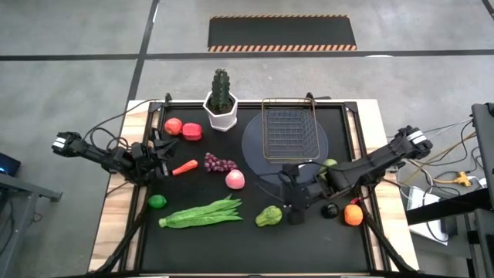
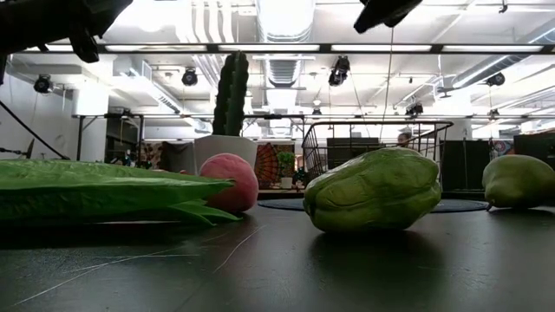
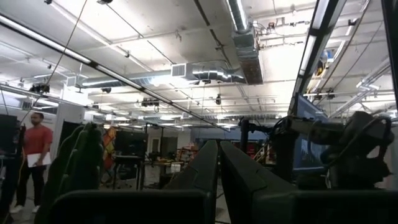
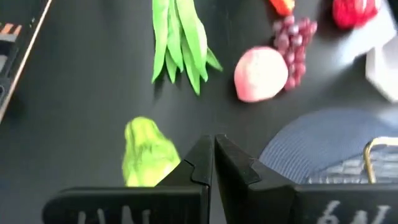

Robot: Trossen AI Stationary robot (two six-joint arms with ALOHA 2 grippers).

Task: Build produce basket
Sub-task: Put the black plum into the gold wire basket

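Observation:
The wire basket [image 1: 289, 131] stands on a round grey plate [image 1: 251, 147] at the table's far middle, and it shows behind the produce in the low view [image 2: 373, 147]. The produce lies on the black mat: two red tomatoes [image 1: 182, 129], a carrot [image 1: 184, 167], grapes [image 1: 220, 163], a pink peach [image 1: 235, 179], a lime [image 1: 157, 201], green beans [image 1: 202, 214], a knobbly green pear [image 1: 268, 216] and an orange [image 1: 353, 214]. My left gripper [image 1: 164, 150] is shut, raised near the carrot. My right gripper [image 4: 213, 144] is shut, above the mat between the plate and the green pear [image 4: 146, 152].
A cactus in a white pot [image 1: 221, 104] stands left of the basket. Another green fruit [image 1: 329, 163] and a dark one [image 1: 330, 209] lie under the right arm. Cables trail off both table sides. A person [image 3: 34, 155] stands in the room beyond.

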